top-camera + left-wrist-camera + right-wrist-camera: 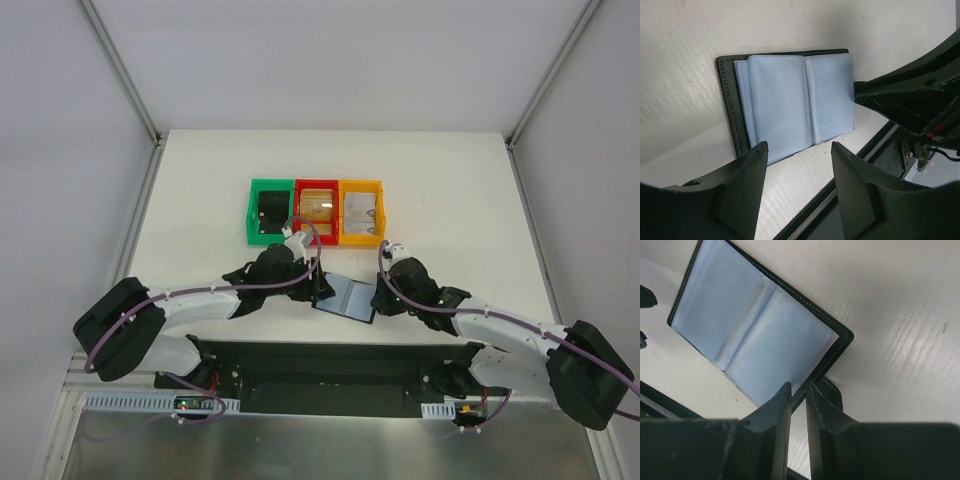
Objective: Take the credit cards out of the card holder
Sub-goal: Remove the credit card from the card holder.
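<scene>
The card holder [347,297] lies open on the white table between my two grippers, its bluish-grey panels [790,100] facing up. My left gripper [799,147] stands open just short of its near edge, with nothing between the fingers; in the top view this gripper [320,290] is at the holder's left side. My right gripper [798,385] has its jaws almost together on the holder's black stitched edge [812,372], next to the small black tab [832,390]. A tan credit card [317,207] lies in the red bin and a pale one [361,208] in the yellow bin.
Three bins stand in a row behind the holder: green [252,212] with a chunky black object [270,208], red [299,215] and yellow [380,215]. The black base rail [330,355] runs along the table's near edge, close under both wrists.
</scene>
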Motion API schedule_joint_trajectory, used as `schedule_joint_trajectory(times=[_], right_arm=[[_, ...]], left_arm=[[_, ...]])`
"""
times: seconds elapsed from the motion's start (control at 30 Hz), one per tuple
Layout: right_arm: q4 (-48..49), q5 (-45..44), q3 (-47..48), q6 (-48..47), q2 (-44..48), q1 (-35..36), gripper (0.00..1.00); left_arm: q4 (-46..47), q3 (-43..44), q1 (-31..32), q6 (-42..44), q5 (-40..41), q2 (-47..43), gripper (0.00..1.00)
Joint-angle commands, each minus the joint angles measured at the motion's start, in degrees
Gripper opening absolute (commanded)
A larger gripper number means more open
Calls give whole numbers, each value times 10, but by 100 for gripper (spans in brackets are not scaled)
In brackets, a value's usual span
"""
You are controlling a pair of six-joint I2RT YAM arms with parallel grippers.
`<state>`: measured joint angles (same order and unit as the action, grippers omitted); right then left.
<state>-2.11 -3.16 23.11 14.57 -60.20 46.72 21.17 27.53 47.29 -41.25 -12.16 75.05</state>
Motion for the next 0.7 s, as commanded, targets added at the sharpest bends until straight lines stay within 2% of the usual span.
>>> schedule_joint_trajectory(times=[0.0, 0.53, 0.57, 0.67], right_arm=[[18, 15, -6, 11, -26, 1, 20], [17, 6, -14, 19, -53, 1, 23], [13, 6, -13, 20, -50, 1, 25], [-17, 6, -1, 26, -22, 0, 44]], left_arm=[[26, 27, 3, -5, -8, 23, 52], [22, 43, 3, 8, -7, 78, 54], [21, 43, 3, 9, -5, 79, 55], [18, 43, 3, 12, -3, 83, 55]])
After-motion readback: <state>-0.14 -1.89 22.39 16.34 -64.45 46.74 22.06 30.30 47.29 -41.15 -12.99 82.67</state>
